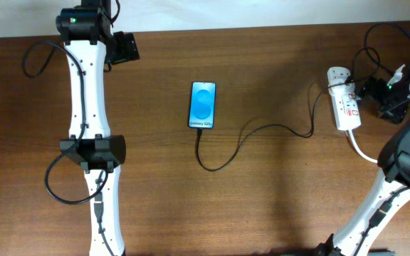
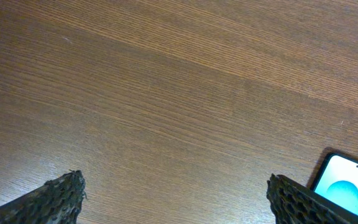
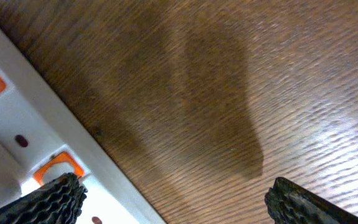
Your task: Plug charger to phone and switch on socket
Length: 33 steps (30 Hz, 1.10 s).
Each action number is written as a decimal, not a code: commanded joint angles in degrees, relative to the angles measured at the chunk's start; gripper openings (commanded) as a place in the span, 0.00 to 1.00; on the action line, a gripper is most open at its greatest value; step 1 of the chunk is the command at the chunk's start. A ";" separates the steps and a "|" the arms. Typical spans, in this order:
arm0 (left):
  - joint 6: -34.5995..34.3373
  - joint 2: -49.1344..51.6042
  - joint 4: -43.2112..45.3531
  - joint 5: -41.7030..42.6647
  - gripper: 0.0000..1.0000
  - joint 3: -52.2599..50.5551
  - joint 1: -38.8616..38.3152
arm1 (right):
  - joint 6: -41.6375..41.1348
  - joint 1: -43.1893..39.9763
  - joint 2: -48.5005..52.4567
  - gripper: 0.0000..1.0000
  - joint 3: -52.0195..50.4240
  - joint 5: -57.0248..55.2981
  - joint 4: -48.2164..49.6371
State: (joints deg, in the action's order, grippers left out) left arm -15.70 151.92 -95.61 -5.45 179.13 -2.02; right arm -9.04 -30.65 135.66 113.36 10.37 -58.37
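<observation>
Switching looked next: charger [image 1: 269,126] seemed seated in phone [image 1: 202,104]; right fingers [image 3: 48,199], spread empty like left fingers [image 2: 48,202], needed to toggle the socket [image 1: 345,103].

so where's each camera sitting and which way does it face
Overhead: above the table, looking straight down on the phone, charger cable, power strip and both arms.
Left wrist: on the left arm, looking down past the open left hand at the table; phone corner lower right.
Right wrist: on the right arm, looking down past the open right hand at the table, power strip at left.
Shared: overhead and left wrist show the phone; overhead and right wrist the power strip.
</observation>
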 commanded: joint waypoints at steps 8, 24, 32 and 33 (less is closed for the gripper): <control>-0.76 -0.02 -0.09 -1.03 0.99 0.11 0.04 | 0.28 2.78 2.62 0.98 0.04 1.90 -0.90; -0.76 -0.02 -0.07 -1.03 0.99 0.11 0.07 | -1.66 4.83 4.24 0.99 0.07 2.95 -0.79; -0.76 -0.02 -0.07 -1.03 0.99 0.11 0.04 | 1.31 4.83 4.24 0.98 0.07 6.60 -3.34; -0.76 -0.02 -0.09 -1.03 0.99 0.11 0.04 | 1.31 4.83 4.24 0.98 0.07 6.60 -3.85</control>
State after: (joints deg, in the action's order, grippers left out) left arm -15.70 151.92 -95.59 -5.45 179.13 -2.02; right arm -10.46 -29.43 137.16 115.02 12.34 -60.71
